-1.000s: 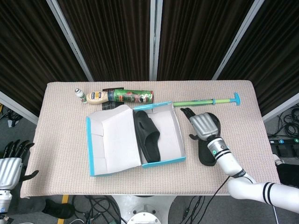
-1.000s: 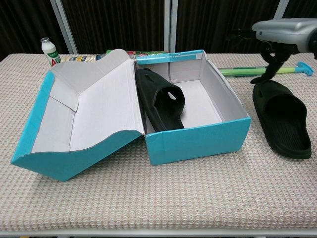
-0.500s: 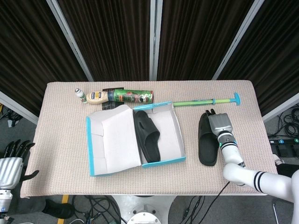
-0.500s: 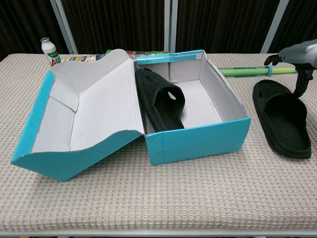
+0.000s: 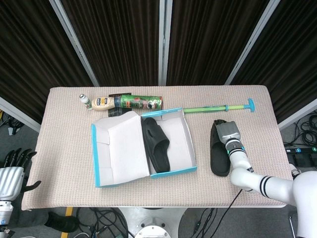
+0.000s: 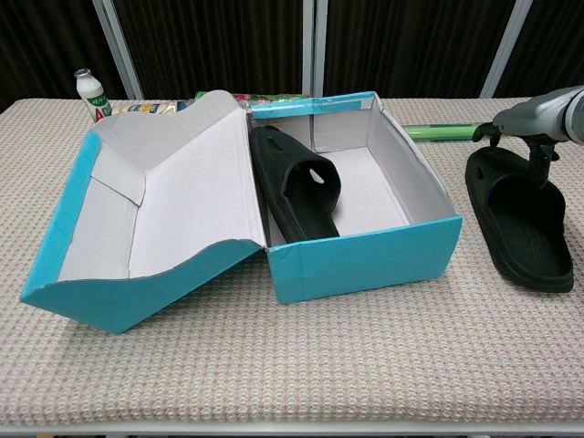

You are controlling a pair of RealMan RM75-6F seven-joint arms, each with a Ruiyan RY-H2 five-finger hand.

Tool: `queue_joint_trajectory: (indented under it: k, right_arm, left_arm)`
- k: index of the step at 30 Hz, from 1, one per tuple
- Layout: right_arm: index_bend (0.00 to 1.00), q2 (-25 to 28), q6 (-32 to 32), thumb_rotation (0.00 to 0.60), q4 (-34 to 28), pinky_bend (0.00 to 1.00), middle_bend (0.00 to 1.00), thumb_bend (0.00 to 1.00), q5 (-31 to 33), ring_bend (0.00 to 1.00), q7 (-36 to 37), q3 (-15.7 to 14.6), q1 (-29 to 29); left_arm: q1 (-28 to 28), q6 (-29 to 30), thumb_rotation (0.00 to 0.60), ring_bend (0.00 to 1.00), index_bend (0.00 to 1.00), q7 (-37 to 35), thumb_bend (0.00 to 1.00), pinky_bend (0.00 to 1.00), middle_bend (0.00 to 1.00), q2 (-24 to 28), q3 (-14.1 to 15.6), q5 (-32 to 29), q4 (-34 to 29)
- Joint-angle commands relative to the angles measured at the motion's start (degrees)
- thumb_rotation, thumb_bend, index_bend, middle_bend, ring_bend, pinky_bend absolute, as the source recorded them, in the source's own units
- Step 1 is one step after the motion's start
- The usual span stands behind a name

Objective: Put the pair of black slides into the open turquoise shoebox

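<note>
The open turquoise shoebox (image 5: 174, 171) (image 6: 365, 260) sits mid-table with its lid (image 5: 119, 148) folded out to the left. One black slide (image 5: 156, 148) (image 6: 297, 187) leans on its side against the box's left inner wall. The other black slide (image 5: 218, 157) (image 6: 527, 224) lies flat on the table, right of the box. My right hand (image 5: 228, 133) (image 6: 540, 117) hovers palm down over that slide's far end, its fingers (image 6: 546, 151) reaching down to the strap; no firm grip shows. My left hand (image 5: 12, 173) hangs off the table's near left corner, fingers spread and holding nothing.
Along the table's back edge lie a small white bottle (image 5: 83, 99) (image 6: 88, 94), a mayonnaise bottle (image 5: 103, 103), a green tube (image 5: 141, 102) and a long green stick with a turquoise handle (image 5: 218, 107) (image 6: 438, 131). The table's right edge lies well clear of the loose slide.
My right hand swung from between the box and the loose slide to over the slide's far end and dropped lower. Neither slide nor the box moved.
</note>
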Motion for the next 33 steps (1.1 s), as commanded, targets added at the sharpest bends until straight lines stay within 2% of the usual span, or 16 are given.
queue_joint_trajectory:
  k: [1, 3, 5, 7, 9, 12, 16, 22, 28, 33]
  right_arm:
    - [0.01, -1.56, 0.02, 0.600, 1.59, 0.98, 0.13, 0.14, 1.07, 0.71, -1.52, -1.21, 1.01]
    - [0.07, -2.61, 0.11, 0.600, 2.76, 0.98, 0.17, 0.17, 0.87, 0.72, -1.85, -1.63, 1.23]
    - [0.19, -3.28, 0.62, 0.600, 3.95, 0.98, 0.25, 0.21, -1.49, 0.73, -0.35, -1.31, 0.63]
    - [0.33, -2.94, 0.53, 0.600, 4.54, 0.98, 0.34, 0.25, -5.22, 0.74, 3.26, -0.28, -0.80]
    - [0.39, -1.52, -0.52, 0.600, 4.16, 0.98, 0.37, 0.26, -8.78, 0.74, 8.12, 1.40, -2.47]
    - [0.40, 2.74, -3.15, 0.600, 1.84, 0.98, 0.37, 0.26, -16.76, 0.74, 17.50, 4.57, -5.57]
    - [0.40, 9.56, -4.84, 0.600, -2.56, 0.98, 0.37, 0.27, -30.78, 0.74, 32.59, 9.81, -10.84]
    - [0.41, 14.20, -3.34, 0.600, -6.26, 0.98, 0.38, 0.27, -47.08, 0.74, 54.98, 16.65, -16.63]
    - [0.41, 10.10, -1.34, 0.600, -5.74, 0.98, 0.38, 0.27, -56.04, 0.74, 72.64, 21.05, -17.03]
    - [0.41, 3.58, 0.61, 0.600, -2.93, 0.98, 0.37, 0.27, -58.30, 0.74, 77.72, 22.53, -14.84]
  left_arm:
    - [-0.05, -0.19, 0.600, 0.01, 0.17, 0.01, 0.03, 0.02, 0.10, 0.06, 0.01, -0.12, -0.08]
    - [-0.04, -0.16, 0.600, 0.01, 0.17, -0.09, 0.03, 0.02, 0.10, 0.13, 0.01, -0.12, -0.12]
    - [0.04, -0.07, 0.600, 0.01, 0.17, -0.09, 0.03, 0.02, 0.10, 0.20, 0.03, -0.17, -0.20]
    - [0.10, 0.02, 0.600, 0.01, 0.17, -0.09, 0.03, 0.02, 0.10, 0.31, 0.05, -0.15, -0.29]
    - [0.12, 0.06, 0.600, 0.01, 0.17, -0.07, 0.03, 0.02, 0.10, 0.44, 0.08, -0.11, -0.43]
    - [0.13, 0.14, 0.600, 0.01, 0.17, -0.09, 0.03, 0.02, 0.10, 0.69, 0.10, 0.00, -0.71]
    - [0.02, 0.24, 0.600, 0.01, 0.17, 0.18, 0.03, 0.02, 0.10, 1.10, 0.15, 0.35, -1.33]
    - [0.04, 0.62, 0.600, 0.01, 0.17, 0.71, 0.03, 0.02, 0.10, 1.53, 0.24, 0.79, -2.33]
    - [0.31, 0.86, 0.600, 0.01, 0.17, 0.39, 0.03, 0.02, 0.10, 1.83, 0.43, 0.83, -2.85]
    - [0.49, 0.99, 0.600, 0.01, 0.17, 0.28, 0.03, 0.02, 0.10, 1.84, 0.42, 0.63, -2.52]
